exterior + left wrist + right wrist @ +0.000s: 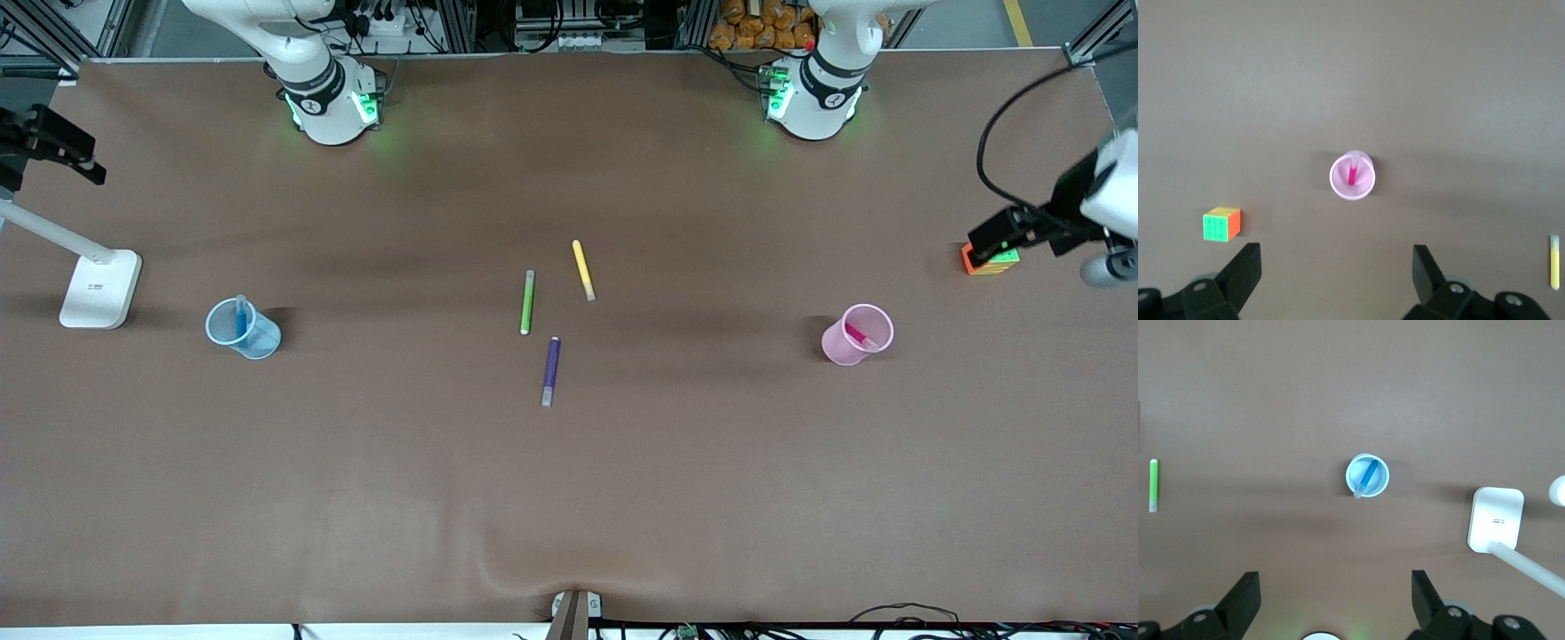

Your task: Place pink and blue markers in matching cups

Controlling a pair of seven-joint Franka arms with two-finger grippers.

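Note:
The pink marker (858, 335) stands tilted inside the pale pink cup (840, 343) toward the left arm's end of the table. The blue marker (241, 318) stands tilted inside the pale blue cup (263, 340) toward the right arm's end. My left gripper (1337, 257) is open and empty, high over the table beside the pink cup (1335, 183), with the pink marker (1352, 175) showing in it. My right gripper (1336, 583) is open and empty, high over the table beside the blue cup (1384, 484), which holds the blue marker (1368, 477).
A green marker (527, 302), a yellow marker (583, 269) and a dark purple marker (551, 369) lie at the table's middle. A colour cube (991, 260) sits past the pink cup at the left arm's end. A white lamp base (100, 289) stands beside the blue cup.

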